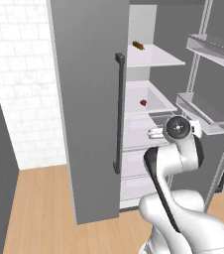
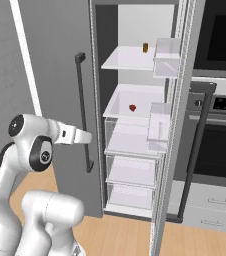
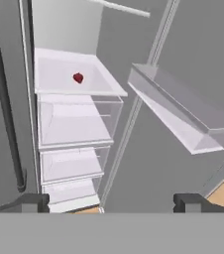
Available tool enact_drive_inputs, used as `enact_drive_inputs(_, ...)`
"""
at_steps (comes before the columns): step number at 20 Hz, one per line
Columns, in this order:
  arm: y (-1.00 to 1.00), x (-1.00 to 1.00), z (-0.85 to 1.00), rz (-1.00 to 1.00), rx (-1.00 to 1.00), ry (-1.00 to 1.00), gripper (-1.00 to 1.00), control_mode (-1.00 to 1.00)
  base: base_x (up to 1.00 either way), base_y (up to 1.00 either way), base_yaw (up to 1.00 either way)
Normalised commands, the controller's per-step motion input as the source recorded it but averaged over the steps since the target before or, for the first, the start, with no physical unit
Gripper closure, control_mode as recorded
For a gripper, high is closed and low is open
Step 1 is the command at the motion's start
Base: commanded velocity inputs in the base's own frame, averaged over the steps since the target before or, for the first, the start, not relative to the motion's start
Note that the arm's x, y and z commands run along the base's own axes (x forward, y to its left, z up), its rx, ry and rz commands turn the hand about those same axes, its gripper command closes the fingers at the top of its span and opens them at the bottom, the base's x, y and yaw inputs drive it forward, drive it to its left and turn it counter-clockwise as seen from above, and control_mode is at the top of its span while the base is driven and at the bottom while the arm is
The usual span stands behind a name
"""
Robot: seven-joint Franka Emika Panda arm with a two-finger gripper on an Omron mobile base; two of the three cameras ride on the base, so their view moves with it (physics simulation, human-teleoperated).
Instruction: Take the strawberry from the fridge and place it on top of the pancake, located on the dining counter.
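The fridge (image 1: 84, 99) stands with its left door shut and its right door swung open. On the middle white shelf lies the tiny red strawberry (image 1: 143, 102) (image 2: 133, 107) (image 3: 78, 78). My gripper (image 3: 111, 202) (image 2: 86, 136) hovers in front of the open compartment, well short of the shelf and a little higher than the berry. It is open: its two dark fingertips (image 3: 34, 201) stand wide apart with nothing between them. The pancake and the dining counter are out of view.
A small brown-and-orange item (image 1: 138, 45) (image 2: 145, 47) sits on the upper shelf. Clear drawers (image 3: 74, 121) stack below the berry's shelf. Clear bins (image 3: 178, 114) (image 1: 203, 111) jut from the open door at my right. The shut door's dark bar handle (image 1: 119, 114) is at my left. Black wall ovens (image 2: 220, 100) stand beyond.
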Motion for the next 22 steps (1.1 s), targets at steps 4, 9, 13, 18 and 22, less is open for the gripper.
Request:
enact_drive_inputs(4,-0.06,-0.68,-0.14,0.0,0.47,0.02,-1.0,-1.0,0.0,0.0,0.0)
enact_drive_inputs(9,0.03,-0.02,-0.18,0.0,0.1,0.08,-1.0,-1.0,0.0,0.0,0.0)
enact_drive_inputs(13,0.0,0.03,-0.13,0.0,0.0,0.03,-1.0,-1.0,0.0,0.0,0.0)
enact_drive_inputs(18,0.0,0.04,-0.06,0.0,0.0,0.01,-1.0,1.0,0.27,-0.13,-0.01)
enact_drive_inputs(22,0.0,0.0,0.0,0.0,0.0,0.0,-1.0,1.0,0.74,-0.28,-0.05)
